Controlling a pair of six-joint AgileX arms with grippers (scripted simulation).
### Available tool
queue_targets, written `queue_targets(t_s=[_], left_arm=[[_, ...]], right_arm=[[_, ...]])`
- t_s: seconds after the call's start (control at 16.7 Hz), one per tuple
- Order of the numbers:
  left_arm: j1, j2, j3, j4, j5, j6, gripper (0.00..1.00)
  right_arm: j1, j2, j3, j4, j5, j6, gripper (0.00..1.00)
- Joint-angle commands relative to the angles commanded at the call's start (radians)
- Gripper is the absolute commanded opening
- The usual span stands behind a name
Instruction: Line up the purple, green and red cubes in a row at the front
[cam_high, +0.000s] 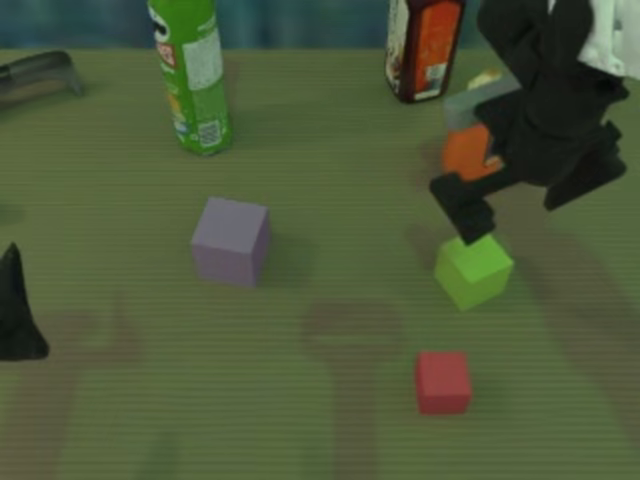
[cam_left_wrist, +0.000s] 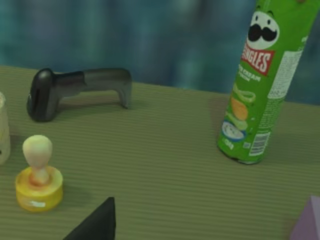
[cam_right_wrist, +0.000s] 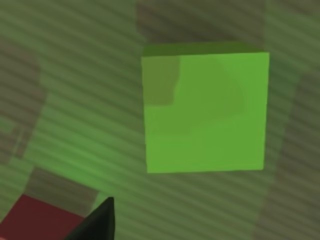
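Note:
The pale purple cube (cam_high: 232, 240) rests left of the table's middle; one corner of it (cam_left_wrist: 307, 222) shows in the left wrist view. At the right sits the lime-green cube (cam_high: 473, 272), with the small red cube (cam_high: 443, 382) in front of it. My right gripper (cam_high: 515, 215) hovers open just behind and above the green cube (cam_right_wrist: 205, 112), touching nothing. One dark fingertip (cam_right_wrist: 102, 222) shows beside the red cube (cam_right_wrist: 35, 222). My left gripper (cam_high: 15, 310) is parked open at the left edge.
A tall green can (cam_high: 195, 80) (cam_left_wrist: 260, 85) and a dark bottle with an orange label (cam_high: 425, 45) stand at the back. An orange object (cam_high: 468, 152) lies under my right arm. A black scanner (cam_left_wrist: 75, 90) and a yellow stamp (cam_left_wrist: 39, 182) lie far left.

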Motion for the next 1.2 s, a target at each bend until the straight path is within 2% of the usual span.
queue_targets(t_s=[0.3,0.72,1.2], left_arm=[[0.072,-0.185,-0.151,0.124,0.013,0.138,1.00],[0.075,-0.194,-0.159,0.130,0.013,0.146,1.00],[0.075,-0.194,-0.159,0.130,0.013,0.146,1.00]], right_arm=[[0.036,0.171,0.155,-0.088,0.002,-0.004,1.00],[0.033,0.180,0.161,-0.088,0.002,-0.005,1.00],[0.038,0.277,-0.001,0.178,0.003,-0.002,1.00]])
